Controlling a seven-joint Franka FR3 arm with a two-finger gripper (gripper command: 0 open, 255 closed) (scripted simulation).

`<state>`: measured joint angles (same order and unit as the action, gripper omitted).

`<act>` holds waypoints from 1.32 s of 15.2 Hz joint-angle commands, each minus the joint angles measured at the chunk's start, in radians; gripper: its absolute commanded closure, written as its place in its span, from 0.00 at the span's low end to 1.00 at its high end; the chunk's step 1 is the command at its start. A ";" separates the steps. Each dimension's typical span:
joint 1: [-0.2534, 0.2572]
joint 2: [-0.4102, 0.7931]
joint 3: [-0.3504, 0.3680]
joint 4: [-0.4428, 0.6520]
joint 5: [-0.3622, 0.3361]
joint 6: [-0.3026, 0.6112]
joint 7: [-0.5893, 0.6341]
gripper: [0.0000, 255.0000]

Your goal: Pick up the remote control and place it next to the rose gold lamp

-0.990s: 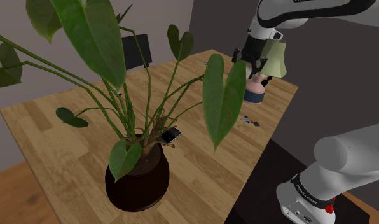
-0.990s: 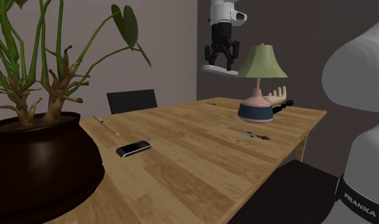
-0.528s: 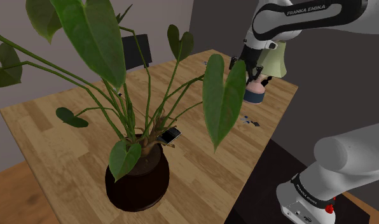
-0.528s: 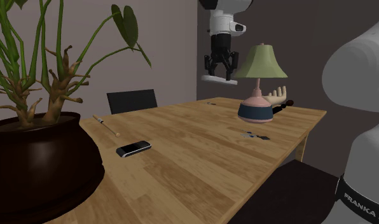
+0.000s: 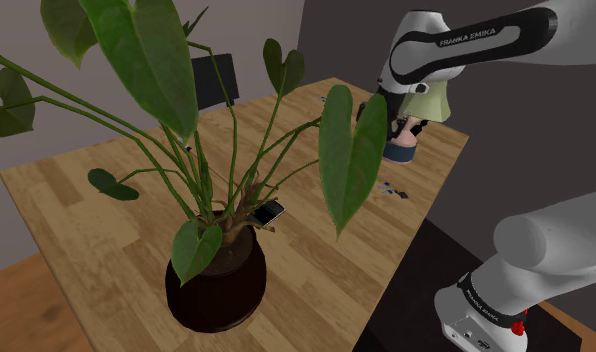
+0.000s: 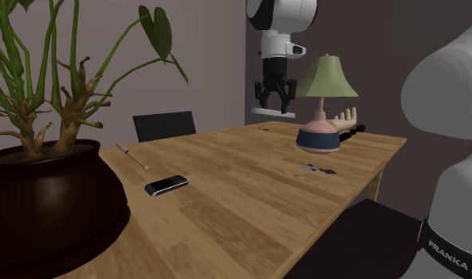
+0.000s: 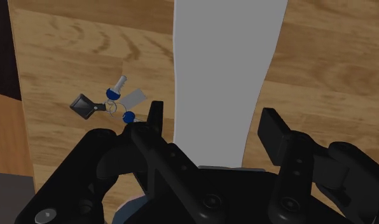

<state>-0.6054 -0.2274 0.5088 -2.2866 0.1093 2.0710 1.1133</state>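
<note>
My black gripper [image 6: 274,105] is shut on the remote control [image 6: 273,114], a flat pale grey slab held level above the far part of the wooden table [image 6: 242,198]. From the wrist, the remote [image 7: 223,76] runs out lengthwise between the two fingers [image 7: 155,113], with my gripper [image 7: 213,122] clasping its near end. The lamp [image 6: 325,79] has a green shade and a pink and dark blue base; it stands just to the second exterior view's right of the gripper. In the shoulder view the gripper [image 5: 388,116] hangs right beside the lamp [image 5: 433,101], partly behind a leaf.
A bunch of keys [image 7: 112,100] lies on the table below the gripper, near the edge [image 6: 314,167]. A big potted plant [image 6: 52,198] stands close by, a black phone [image 6: 166,185] beside it. A thin stick [image 6: 133,156], a dark chair [image 6: 163,125] and a hand figure [image 6: 347,119] sit further back.
The gripper has come down with the remote, about level with the lamp shade's bottom now, and got no nearer the lamp. Everything on the table stays put.
</note>
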 commanded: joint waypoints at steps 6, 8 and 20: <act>-0.004 0.053 0.014 -0.052 -0.021 0.101 0.018 1.00; -0.005 0.069 0.018 -0.067 -0.028 0.130 0.024 1.00; -0.013 0.187 0.036 -0.134 -0.099 0.302 0.080 1.00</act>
<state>-0.6178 -0.0537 0.5436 -2.4141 0.0195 2.3539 1.1860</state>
